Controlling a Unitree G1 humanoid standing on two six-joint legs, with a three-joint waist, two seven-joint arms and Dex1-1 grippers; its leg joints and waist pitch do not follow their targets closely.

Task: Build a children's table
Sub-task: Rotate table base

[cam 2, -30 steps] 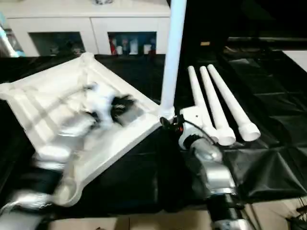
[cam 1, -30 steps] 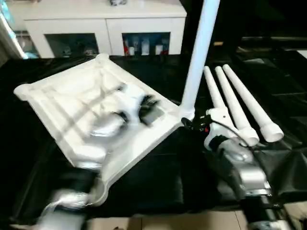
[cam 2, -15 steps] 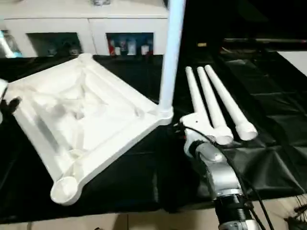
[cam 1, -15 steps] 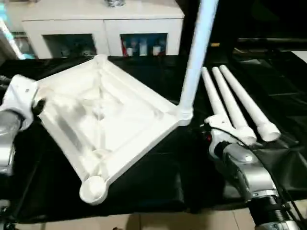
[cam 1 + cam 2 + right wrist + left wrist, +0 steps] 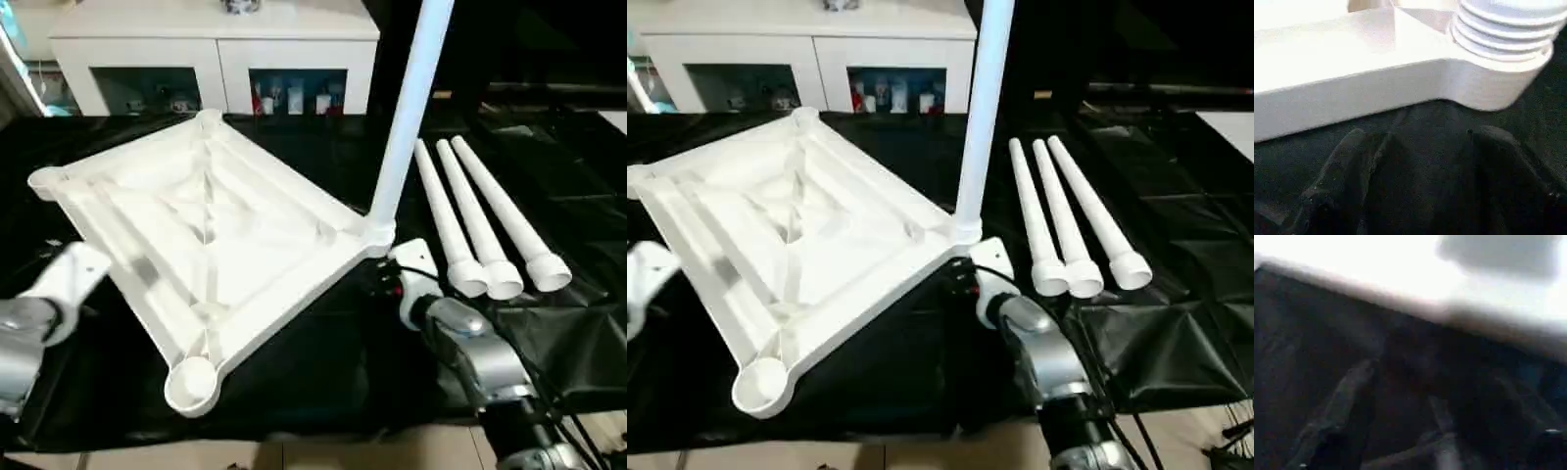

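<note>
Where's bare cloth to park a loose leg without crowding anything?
Free: black sheet along the near edge, between the tabletop's near corner socket and the right arm. Crowded: the upright leg, three loose legs and right gripper cluster together.

Bright, even room light falls from above; the white tabletop [image 5: 206, 245] nearly blows out against the black sheet [image 5: 323, 372], which shows soft sheen on its folds. The left wrist view is dim and heavily blurred, glaring white along one edge
</note>
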